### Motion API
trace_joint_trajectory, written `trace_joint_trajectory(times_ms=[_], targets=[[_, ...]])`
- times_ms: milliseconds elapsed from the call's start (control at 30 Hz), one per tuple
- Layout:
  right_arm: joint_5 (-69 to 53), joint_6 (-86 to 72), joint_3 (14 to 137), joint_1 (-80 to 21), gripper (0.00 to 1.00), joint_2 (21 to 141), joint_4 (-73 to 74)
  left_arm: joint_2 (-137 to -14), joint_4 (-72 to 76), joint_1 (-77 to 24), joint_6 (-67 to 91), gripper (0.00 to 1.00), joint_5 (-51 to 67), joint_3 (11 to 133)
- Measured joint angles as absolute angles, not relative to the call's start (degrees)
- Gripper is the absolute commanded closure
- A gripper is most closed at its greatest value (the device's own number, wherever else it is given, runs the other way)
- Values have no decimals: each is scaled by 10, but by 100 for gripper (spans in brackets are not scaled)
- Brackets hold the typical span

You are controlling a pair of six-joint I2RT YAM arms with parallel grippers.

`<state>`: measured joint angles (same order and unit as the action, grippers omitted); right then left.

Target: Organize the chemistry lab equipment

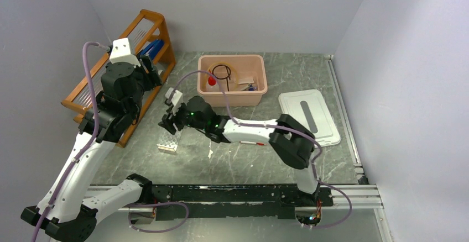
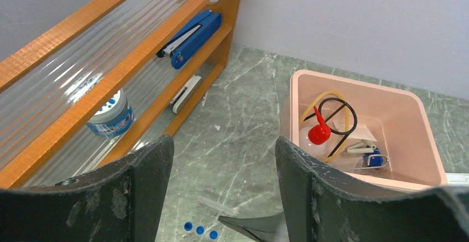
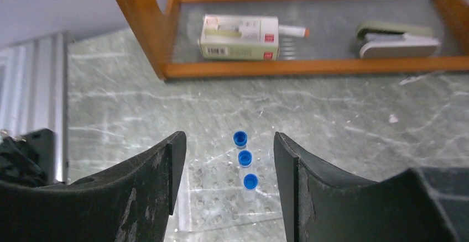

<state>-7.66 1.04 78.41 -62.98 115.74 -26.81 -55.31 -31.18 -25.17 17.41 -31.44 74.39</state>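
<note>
Just below our right gripper, fingers apart, we see the clear tube rack on the table, its blue-capped tubes lined along the gap; our left gripper, also apart, hangs farther off.

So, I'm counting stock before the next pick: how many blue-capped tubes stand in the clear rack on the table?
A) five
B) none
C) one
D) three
D: the right wrist view shows three blue-capped tubes standing in a row in the clear tube rack, with its other holes empty.
</note>
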Motion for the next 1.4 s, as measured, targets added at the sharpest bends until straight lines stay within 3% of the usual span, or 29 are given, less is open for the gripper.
trace_joint_trajectory(times_ms=[367,700,867,967,1233,1400], targets=[[88,-72,647,-561,41,912,-203,-554,-311,-252,178,16,-247,744],[241,-243,593,-310,40,730,65,-587,-285,-251,204,9,-106,719],[251,-289,526,-198,36,722,162,-614,-264,-251,216,11,-37,702],[248,-291,485,-181,36,733,197,-616,-249,-251,223,12,-9,691],[185,-263,471,-172,55,812,212,-613,-222,-251,241,12,43,665],[153,-247,472,-172,55,829,208,-619,-220,-252,241,13,57,659]])
